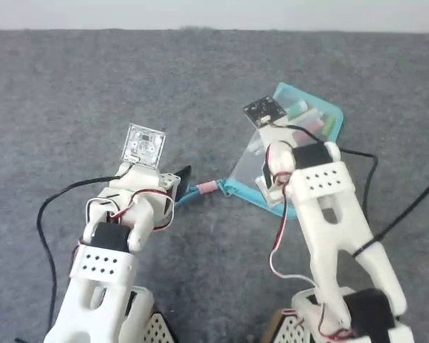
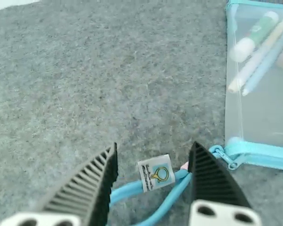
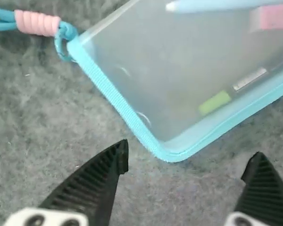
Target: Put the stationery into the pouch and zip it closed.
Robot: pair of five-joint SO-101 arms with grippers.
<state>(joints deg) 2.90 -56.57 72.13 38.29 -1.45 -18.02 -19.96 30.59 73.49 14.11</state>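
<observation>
A: Left side first?
B: Left arm (image 1: 111, 243) at lower left of the high view. Left gripper (image 1: 177, 180) just left of centre, low over the grey felt table (image 1: 93, 86).
A: Jaws?
B: Released. In the left wrist view, straddling the blue cord (image 2: 132, 190), with a small white label (image 2: 155, 175) on the cord between the black fingers (image 2: 101, 181). Not clamped on it.
A: Next, moving right?
B: Same cord (image 1: 193, 191) running right from that gripper to a pink bead (image 1: 209, 187), near centre of the high view. Bead tied to a ring at the pouch's nearest corner.
A: Pouch?
B: Clear pouch (image 1: 247, 163) with teal edging, flat on the felt, right of centre and stretching toward upper right. Stationery (image 1: 307, 118) inside, at the far end. Green-and-white stick (image 2: 257, 33) and pale pens (image 2: 254, 66) visible through the plastic in the left wrist view. Cannot tell whether zipped all the way.
A: Right side?
B: Right arm (image 1: 329, 207) from lower right, reaching over the pouch's lower edge. Right gripper (image 3: 179, 183) spread wide, gripping nothing, hovering just off a rounded teal corner of the pouch (image 3: 179, 70). Pink bead (image 3: 37, 22) off at the far corner.
</observation>
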